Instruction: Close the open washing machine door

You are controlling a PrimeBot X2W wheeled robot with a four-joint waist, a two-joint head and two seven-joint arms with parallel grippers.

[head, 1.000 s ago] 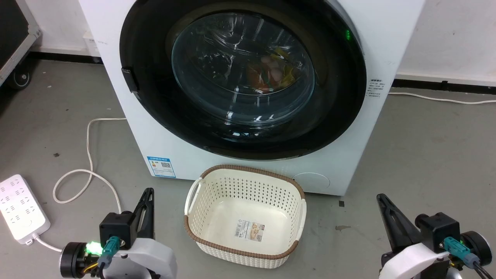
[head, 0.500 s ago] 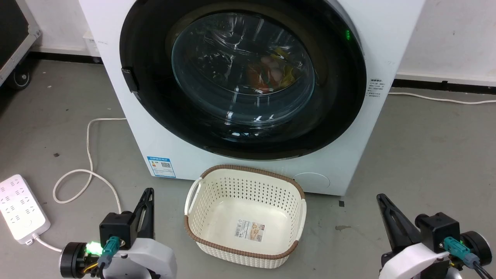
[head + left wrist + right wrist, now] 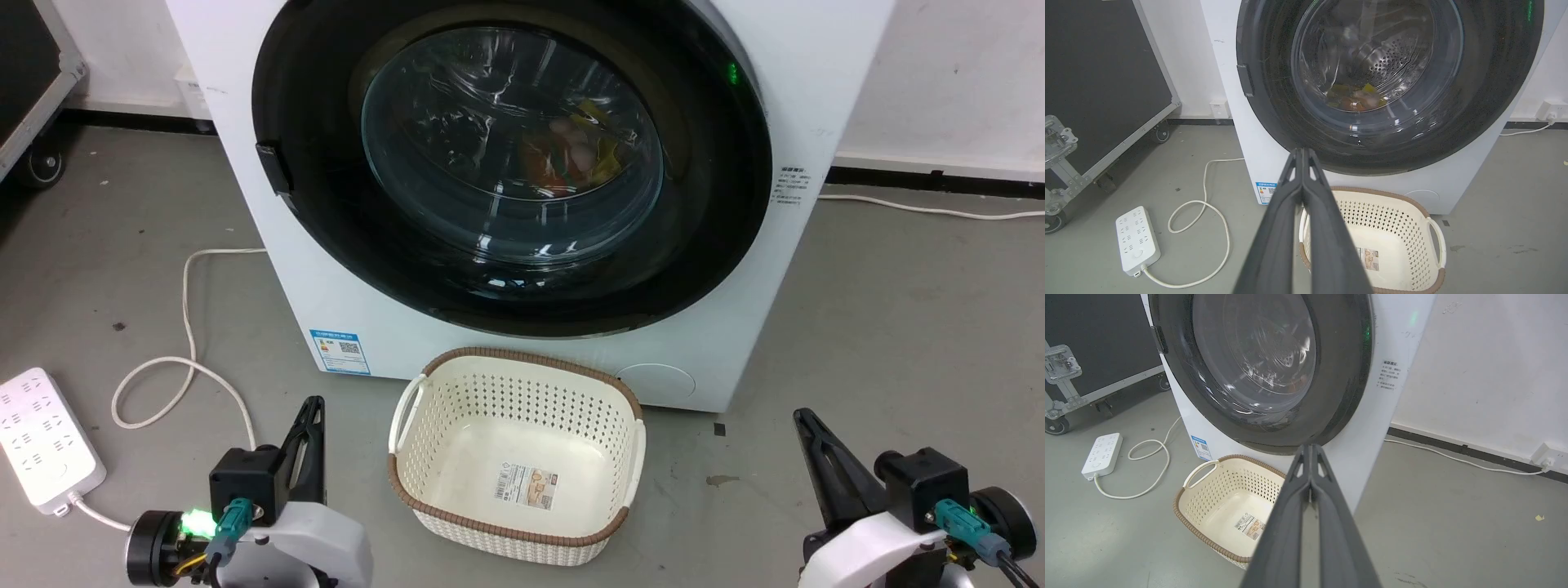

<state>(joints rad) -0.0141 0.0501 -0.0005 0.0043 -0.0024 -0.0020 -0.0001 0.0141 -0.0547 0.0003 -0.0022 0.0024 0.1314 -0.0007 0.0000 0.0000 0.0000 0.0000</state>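
Grey floor; your washing machine door sits flush, facing out.
Basket before it empty; left gripper and right gripper pinched together.

Grey concrete floor, white wall with black skirting, dark wheeled case at left.

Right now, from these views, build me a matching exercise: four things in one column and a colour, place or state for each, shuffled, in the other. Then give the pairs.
Column 1
1. washing machine door
2. basket
3. power strip
4. left gripper

Column 2
A. white, on the floor at the robot's left
B. fingers pressed together, holding nothing
C. glossy black, shut flush against the washing machine
D. cream with a brown rim, on the floor before the machine

Pairs: 1-C, 2-D, 3-A, 4-B
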